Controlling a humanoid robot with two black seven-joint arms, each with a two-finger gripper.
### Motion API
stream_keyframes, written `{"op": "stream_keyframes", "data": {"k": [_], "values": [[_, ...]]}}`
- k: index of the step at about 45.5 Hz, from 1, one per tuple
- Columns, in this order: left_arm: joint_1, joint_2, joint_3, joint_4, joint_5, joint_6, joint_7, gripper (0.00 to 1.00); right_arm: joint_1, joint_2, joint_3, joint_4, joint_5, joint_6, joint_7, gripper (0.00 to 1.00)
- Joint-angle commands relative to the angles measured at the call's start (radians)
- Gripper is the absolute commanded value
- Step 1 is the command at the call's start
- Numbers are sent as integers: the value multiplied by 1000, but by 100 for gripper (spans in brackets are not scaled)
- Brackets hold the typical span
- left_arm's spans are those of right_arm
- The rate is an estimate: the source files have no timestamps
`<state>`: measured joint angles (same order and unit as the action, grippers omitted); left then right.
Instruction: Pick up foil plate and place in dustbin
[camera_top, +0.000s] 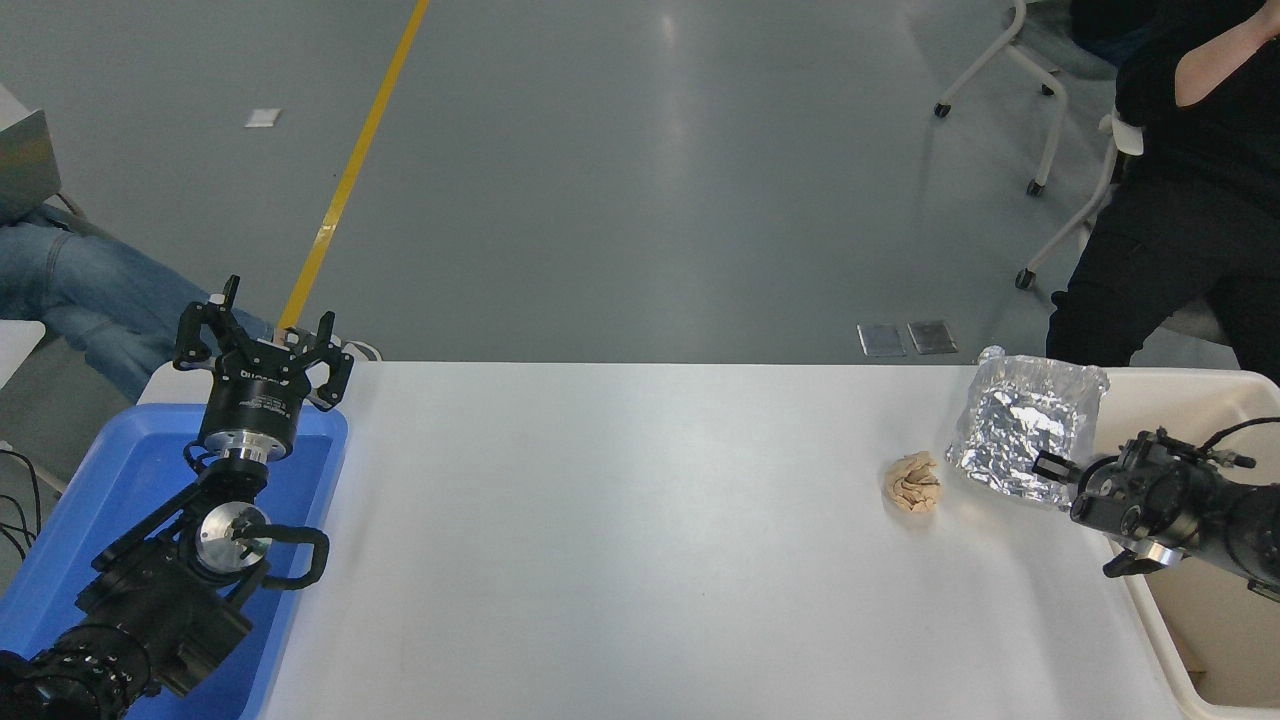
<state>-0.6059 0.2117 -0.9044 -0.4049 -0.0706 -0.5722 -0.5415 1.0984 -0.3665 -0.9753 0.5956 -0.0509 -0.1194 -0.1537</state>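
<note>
The foil plate (1025, 432) was held up off the table (620, 540), tilted so that its crinkled inside faced the camera, its near edge pinched by the right gripper (1052, 468). That gripper was closed on the plate's lower right rim (only one black fingertip could be made out against the foil). The plate's far corner was seen overlapping the far left corner of the dustbin (1200, 395), which stood at the table's right end; most of the plate was hung over the table beside the bin's left wall, not inside the bin. The right arm was brought in from the right edge, low across the bin's rim.

Just to the left of the plate, a small crumpled paper ball (911, 483) was left lying on the white tabletop, close to the foil but apart from it.

At the far left, the left gripper (263, 345) was parked upright over the far end of a blue tray (90, 510), its fingers spread apart with nothing between them.

Beyond the table, a person in black (1190, 200) was seated at the upper right on a wheeled chair (1050, 110), and another person's jeans (80, 290) were glimpsed at the left edge. A yellow line (350, 170) was painted across the grey floor.
</note>
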Motion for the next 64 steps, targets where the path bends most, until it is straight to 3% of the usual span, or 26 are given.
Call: {"op": "stream_keyframes", "data": {"k": [1, 23, 38, 64], "values": [[0, 0, 1, 0, 0, 0, 0, 99, 170, -114, 1, 53, 0, 75, 5, 0], [0, 0, 1, 0, 0, 0, 0, 99, 606, -302, -14, 322, -1, 314, 3, 0], [0, 0, 1, 0, 0, 0, 2, 99, 811, -388, -14, 339, -23, 477, 5, 0], [0, 0, -1, 0, 0, 0, 0, 99, 750, -422, -14, 248, -50, 489, -6, 0]]}}
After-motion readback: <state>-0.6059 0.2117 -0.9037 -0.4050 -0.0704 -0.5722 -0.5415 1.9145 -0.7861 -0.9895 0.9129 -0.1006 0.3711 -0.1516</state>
